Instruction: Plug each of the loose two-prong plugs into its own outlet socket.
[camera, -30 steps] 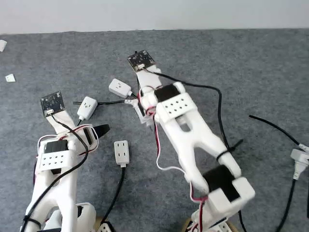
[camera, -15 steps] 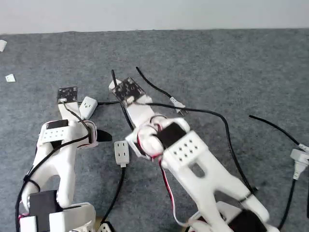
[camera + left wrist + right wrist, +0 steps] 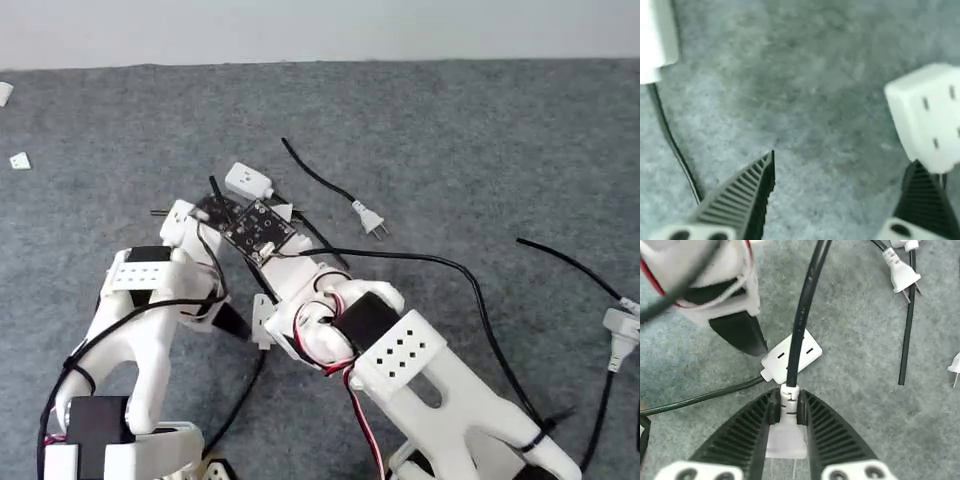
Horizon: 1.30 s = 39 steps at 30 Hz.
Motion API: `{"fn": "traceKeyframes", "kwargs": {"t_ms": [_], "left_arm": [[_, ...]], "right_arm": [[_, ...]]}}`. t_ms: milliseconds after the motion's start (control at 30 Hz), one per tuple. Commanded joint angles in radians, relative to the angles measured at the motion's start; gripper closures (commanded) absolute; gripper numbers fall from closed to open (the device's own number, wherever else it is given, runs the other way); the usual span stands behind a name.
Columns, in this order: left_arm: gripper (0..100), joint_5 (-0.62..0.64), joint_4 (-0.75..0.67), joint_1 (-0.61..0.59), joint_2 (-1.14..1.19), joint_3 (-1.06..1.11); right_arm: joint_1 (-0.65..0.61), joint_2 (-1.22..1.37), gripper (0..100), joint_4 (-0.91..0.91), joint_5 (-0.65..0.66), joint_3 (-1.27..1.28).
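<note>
The high camera looks down over the whole table (image 3: 480,140); each wrist camera faces it from close up, the right one sharing a socket (image 3: 807,352) with the high view.

No readable text (or numbers)

Ref = centre socket (image 3: 809,347) on the tabletop (image 3: 480,130).
- Gripped plug (image 3: 785,437) sits between the right pincer (image 3: 788,395) fingers, just off the socket's cord end.
- Its cable (image 3: 807,285) runs across the socket's top.
- Left pincer (image 3: 842,162): one finger (image 3: 740,332) has its tip just beside that same end.
- Rear socket (image 3: 247,180) lies behind the ref.
- Side socket (image 3: 178,215) lies behind-left, near the rear one.
- Loose plug (image 3: 368,218) lies behind-right.
- Far plug (image 3: 618,335) is well right, at the tabletop edge.
</note>
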Motion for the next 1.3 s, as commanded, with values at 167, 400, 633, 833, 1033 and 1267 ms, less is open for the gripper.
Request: {"fn": "traceKeyframes", "kwargs": {"t_ms": [167,400,633,833,1033,1267], "left_arm": [[62,-0.1,0.037,0.014,0.002,-0.024],[62,-0.176,0.061,0.014,-0.058,0.024],[62,-0.178,-0.028,0.089,-0.46,0.314],[62,-0.173,0.005,0.141,-0.568,0.381],[62,-0.18,0.0,0.147,-0.555,0.381],[62,-0.127,-0.083,0.14,-0.559,0.4]], "right_arm": [[-0.002,-0.028,99.0,-0.013,0.032,-0.014],[0.002,-0.027,99.0,-0.019,0.032,-0.012],[0.002,-0.027,99.0,-0.03,0.029,-0.012],[0.002,-0.027,99.0,-0.035,0.026,-0.012],[0.002,-0.027,99.0,-0.041,0.031,-0.012],[0.077,-0.027,99.0,-0.171,-0.078,0.032]]}}
